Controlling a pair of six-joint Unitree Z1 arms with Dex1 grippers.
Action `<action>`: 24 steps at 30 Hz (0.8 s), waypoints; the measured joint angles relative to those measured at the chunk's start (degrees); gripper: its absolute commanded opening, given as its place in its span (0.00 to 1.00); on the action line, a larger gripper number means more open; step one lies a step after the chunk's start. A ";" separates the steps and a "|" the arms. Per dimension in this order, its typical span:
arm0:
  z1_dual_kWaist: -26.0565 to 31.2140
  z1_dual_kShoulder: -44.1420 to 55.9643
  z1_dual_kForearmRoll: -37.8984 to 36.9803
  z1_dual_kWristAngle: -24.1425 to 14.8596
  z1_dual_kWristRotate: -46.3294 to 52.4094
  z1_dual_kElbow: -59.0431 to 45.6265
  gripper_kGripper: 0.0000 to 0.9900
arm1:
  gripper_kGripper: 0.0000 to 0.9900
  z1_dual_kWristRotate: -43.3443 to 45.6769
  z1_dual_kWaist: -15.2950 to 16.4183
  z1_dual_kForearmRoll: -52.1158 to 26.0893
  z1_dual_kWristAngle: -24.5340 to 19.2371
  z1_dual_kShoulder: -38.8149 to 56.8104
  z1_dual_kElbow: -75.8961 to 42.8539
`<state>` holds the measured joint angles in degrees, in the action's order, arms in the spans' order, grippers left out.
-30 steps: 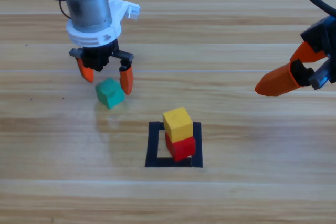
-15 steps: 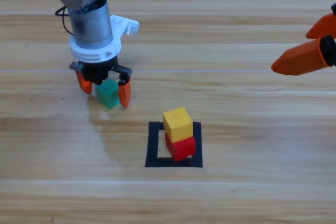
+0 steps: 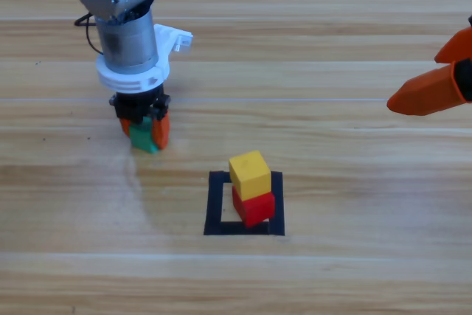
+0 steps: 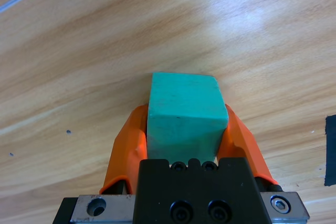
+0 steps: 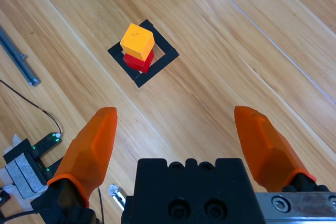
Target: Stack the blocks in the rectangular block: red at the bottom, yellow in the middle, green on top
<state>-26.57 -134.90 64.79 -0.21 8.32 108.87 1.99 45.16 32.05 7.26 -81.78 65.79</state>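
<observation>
Red cube (image 3: 255, 208) and yellow cube (image 3: 249, 173) already stacked inside the tape rectangle (image 3: 214, 208); left gripper (image 3: 144, 131) clamped on green cube (image 4: 185, 115) on the surface, lift and place remain; right gripper (image 5: 184, 142) spread wide, idle

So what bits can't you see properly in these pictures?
- High view: most of the green cube, covered by the left gripper shut on it.
- High view: the red cube's top, under the yellow cube.
- High view: the right gripper, cut off by the right edge.
</observation>
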 measured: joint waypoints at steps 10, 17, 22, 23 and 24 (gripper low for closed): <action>-2.66 5.92 3.73 0.28 18.03 0.45 0.00 | 0.99 0.03 0.00 1.40 0.09 -0.13 0.45; -10.99 10.56 15.76 0.10 33.82 18.49 0.00 | 0.99 0.04 0.00 2.63 0.53 -0.17 0.82; -15.96 10.67 15.83 0.10 37.65 16.44 0.00 | 0.99 0.11 0.00 3.81 0.74 -0.17 1.05; -17.22 10.46 15.83 0.10 37.86 16.35 0.00 | 0.99 0.34 0.00 4.04 0.81 -0.17 1.05; -17.83 10.44 15.83 0.10 37.86 16.34 0.00 | 0.99 0.41 0.00 4.14 0.84 -0.17 1.05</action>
<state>-44.40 -124.46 80.62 -0.11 46.18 125.21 2.40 45.16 36.19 8.09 -81.95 66.84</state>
